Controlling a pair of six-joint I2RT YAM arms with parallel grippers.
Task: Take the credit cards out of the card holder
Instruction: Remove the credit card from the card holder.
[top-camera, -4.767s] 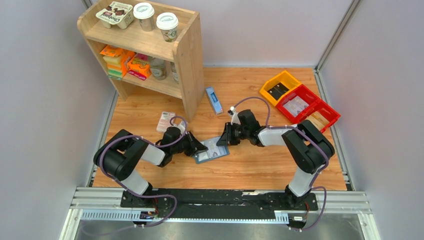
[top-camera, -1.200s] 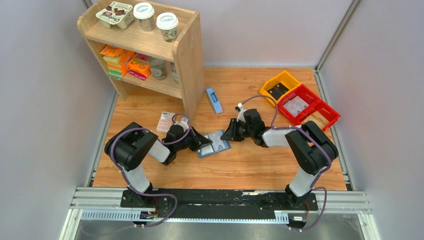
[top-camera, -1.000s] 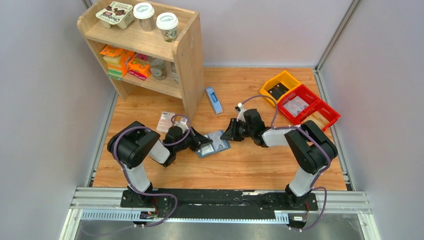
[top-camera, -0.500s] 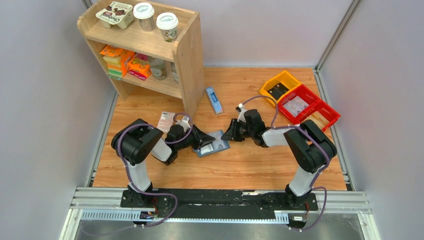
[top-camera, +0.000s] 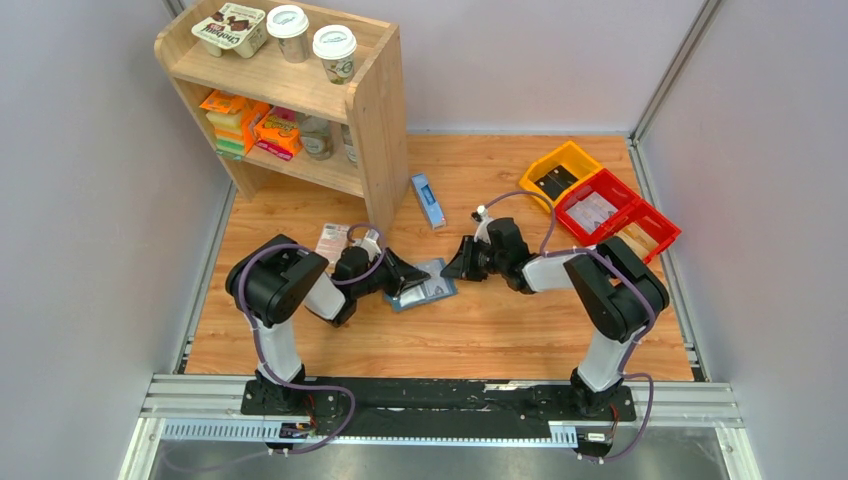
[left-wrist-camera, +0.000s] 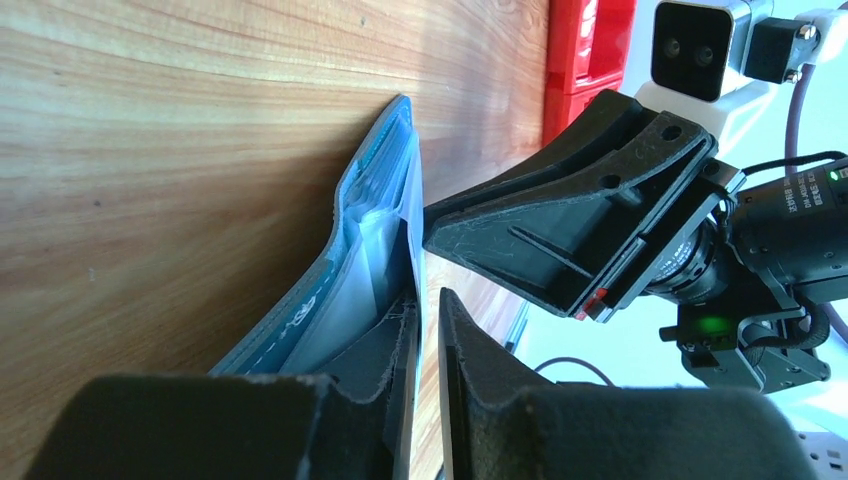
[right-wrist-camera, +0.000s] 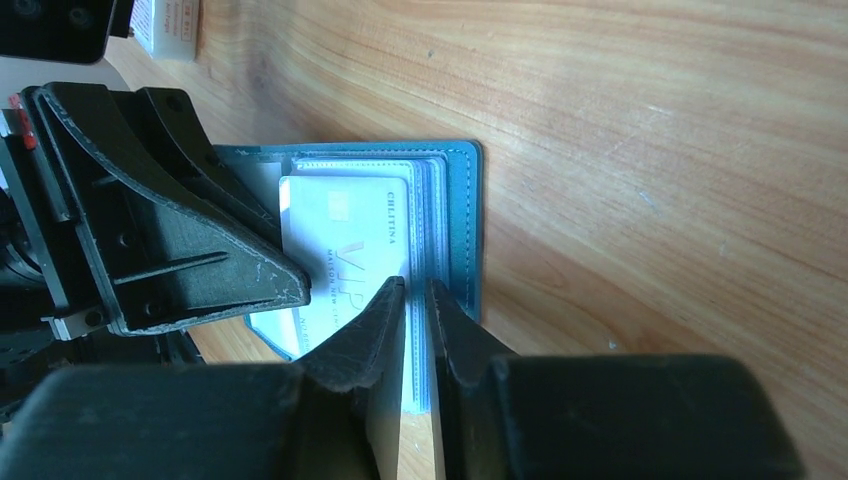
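Note:
The teal-blue card holder lies open on the wooden table between my two grippers. My left gripper is at its left side and is shut on one flap, which stands raised off the wood in the left wrist view. One finger is inside the fold and the other is outside. My right gripper is shut and empty, with its tip at the holder's right edge. A white card printed "VIP" sits in the pale pocket panels.
A wooden shelf stands at the back left. A narrow blue-and-white box and a pink-and-white pack lie near it. A yellow bin and red bins stand at the back right.
The left gripper has turned and moved onto the holder's left flap, raising it. The holder has shifted slightly back and left. The right gripper has hardly moved.

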